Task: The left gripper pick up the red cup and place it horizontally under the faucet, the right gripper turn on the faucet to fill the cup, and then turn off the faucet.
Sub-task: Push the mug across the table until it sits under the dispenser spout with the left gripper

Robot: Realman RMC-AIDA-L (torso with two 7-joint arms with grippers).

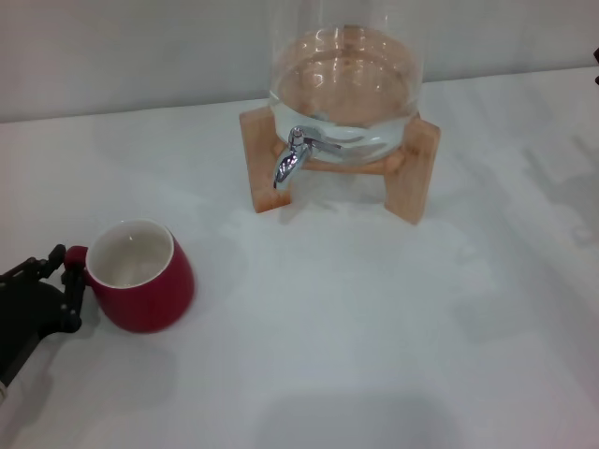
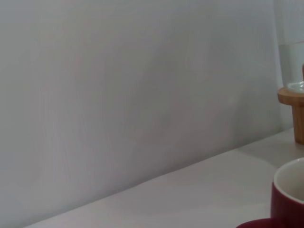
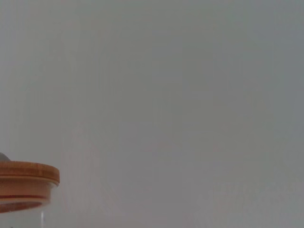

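Head view shows the red cup [image 1: 142, 276] standing upright, mouth up, on the white table [image 1: 374, 337] toward the robot's left, its small loop handle pointing left toward the left gripper [image 1: 65, 281]. That gripper's black fingers sit on either side of the handle, at or touching it; whether they have clamped down yet I cannot tell. The faucet [image 1: 292, 157] lies forward and to the right of the cup, well apart from it, its spout hanging over bare table in front of the wooden stand [image 1: 423, 178] that carries the glass jar [image 1: 344, 84]. So the coming carry, as I judge it, runs diagonally forward and right, and the cup must end beneath that spout. Left wrist view catches only part of the cup with its handle, and part of the stand and glass jar. The right gripper appears nowhere clearly; its wrist camera looks at the jar's wooden lid [image 3: 26, 183] from high up, suggesting it is parked.
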